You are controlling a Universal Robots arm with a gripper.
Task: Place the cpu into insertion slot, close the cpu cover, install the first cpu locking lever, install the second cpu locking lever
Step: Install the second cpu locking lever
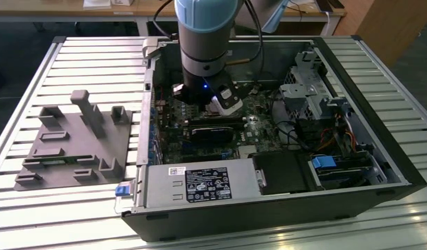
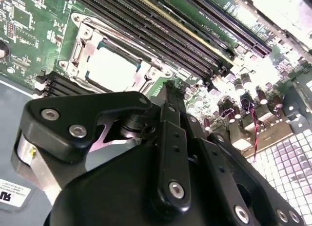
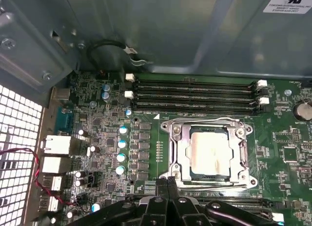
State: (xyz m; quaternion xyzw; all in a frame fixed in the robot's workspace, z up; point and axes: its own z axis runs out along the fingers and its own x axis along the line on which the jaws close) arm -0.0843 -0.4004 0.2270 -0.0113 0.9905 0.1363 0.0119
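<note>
My end effector (image 3: pixel 167 181): fingers pressed together with nothing between them, tips just beside one edge of the socket, above the green board.
Cpu (image 3: pixel 210 152): seated flat in the insertion slot (image 3: pixel 181 173), its pale metal top showing through the window in both wrist views.
Cpu cover (image 3: pixel 183 150): lying down flat around the chip.
Locking levers: thin wires along the frame; I cannot tell whether they are latched.
Hidden: in the exterior view my arm (image 1: pixel 205 47) blocks the socket inside the computer case (image 1: pixel 380 130) on the slatted table (image 1: pixel 82 57).
Cut off: my own linkage covers the socket's near edge.
</note>
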